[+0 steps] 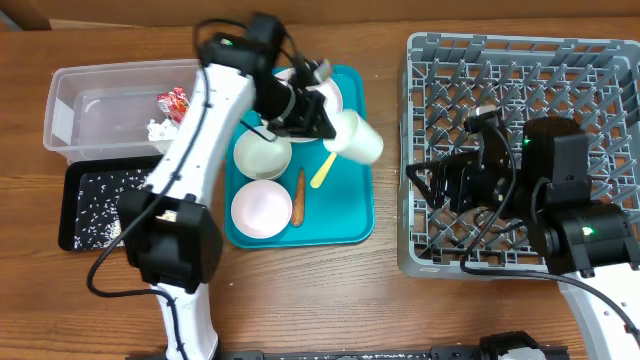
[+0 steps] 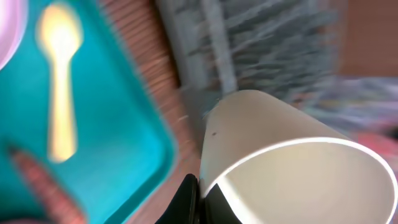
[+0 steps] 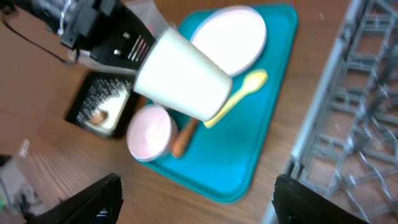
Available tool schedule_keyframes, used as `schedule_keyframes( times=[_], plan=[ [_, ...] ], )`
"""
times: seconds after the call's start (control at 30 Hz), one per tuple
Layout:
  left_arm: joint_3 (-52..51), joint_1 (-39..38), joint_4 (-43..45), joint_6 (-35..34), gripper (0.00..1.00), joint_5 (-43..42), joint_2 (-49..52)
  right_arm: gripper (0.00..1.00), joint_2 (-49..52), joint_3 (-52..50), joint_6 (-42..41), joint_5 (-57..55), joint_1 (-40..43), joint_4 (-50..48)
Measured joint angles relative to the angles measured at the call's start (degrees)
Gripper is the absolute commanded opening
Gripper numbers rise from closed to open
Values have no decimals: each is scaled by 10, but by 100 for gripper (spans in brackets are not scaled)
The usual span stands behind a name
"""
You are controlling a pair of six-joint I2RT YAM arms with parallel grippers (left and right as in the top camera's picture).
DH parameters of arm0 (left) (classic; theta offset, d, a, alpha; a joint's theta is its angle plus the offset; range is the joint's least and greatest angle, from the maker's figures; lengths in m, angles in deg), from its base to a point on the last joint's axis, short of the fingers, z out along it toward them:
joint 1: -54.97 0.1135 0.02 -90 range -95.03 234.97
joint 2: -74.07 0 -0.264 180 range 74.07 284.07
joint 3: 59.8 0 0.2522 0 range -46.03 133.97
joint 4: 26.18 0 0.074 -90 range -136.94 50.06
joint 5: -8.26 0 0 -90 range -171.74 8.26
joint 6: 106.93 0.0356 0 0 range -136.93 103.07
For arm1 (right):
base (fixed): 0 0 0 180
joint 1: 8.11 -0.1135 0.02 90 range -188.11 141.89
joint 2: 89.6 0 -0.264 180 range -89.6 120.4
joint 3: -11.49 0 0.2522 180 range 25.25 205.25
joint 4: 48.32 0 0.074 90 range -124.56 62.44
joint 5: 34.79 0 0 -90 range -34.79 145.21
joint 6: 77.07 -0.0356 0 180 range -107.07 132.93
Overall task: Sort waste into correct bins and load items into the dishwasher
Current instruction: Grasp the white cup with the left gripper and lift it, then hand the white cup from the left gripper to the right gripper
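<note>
White cup (image 2: 280, 155) fills the left wrist view, rim nearest the lens, with a small dark speck on its wall. One dark finger (image 2: 186, 199) of the left gripper (image 1: 326, 126) presses at the rim: clamped on the cup. Behind it, blurred, are the yellow spoon (image 2: 59, 93) and carrot (image 2: 37, 180) on the teal tray (image 2: 118, 124), then the dish rack (image 2: 261, 43).

Right wrist view only: the right gripper (image 3: 198, 183) has its fingers spread wide, with nothing between them. From here the cup hangs tilted in the air above the tray, covering part of the spoon. Beyond lie the pink bowl (image 3: 149, 132) with the carrot just beside it, the pink plate (image 3: 230, 37), and the black tray (image 3: 102, 102) with rice grains (image 3: 112, 93).

Overhead only: a white bowl (image 1: 262, 155) sits on the tray near the pink one. The clear tub (image 1: 110, 105) at the table's far left holds the red wrapper (image 1: 173, 103) and napkin (image 1: 158, 128). The right arm sits over the rack.
</note>
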Motion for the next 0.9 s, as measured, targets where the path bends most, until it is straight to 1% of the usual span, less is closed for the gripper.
schedule_keyframes(
  times=[0.2, 0.27, 0.33, 0.47, 0.73, 0.8, 0.9],
  plan=[
    [0, 40, -5, 60, 4, -227, 0, 88, 1, 0, -53, 35, 0, -114],
    [0, 42, -4, 69, 4, -285, 0, 89, 3, 0, -64, 52, 0, -149],
    [0, 41, -7, 77, 4, -326, 0, 91, 9, 0, -69, 72, 0, -178],
    [0, 40, -13, 83, 4, -367, 0, 95, 33, 0, -77, 115, 0, -221],
    [0, 31, -13, 84, 4, -390, 0, 96, 99, 0, -82, 205, 0, -323],
    [0, 26, -13, 84, 4, -391, 0, 93, 109, 0, -81, 225, 0, -345],
    [0, 17, -12, 88, 4, -393, 0, 83, 122, 0, -82, 251, 0, -364]
  ],
)
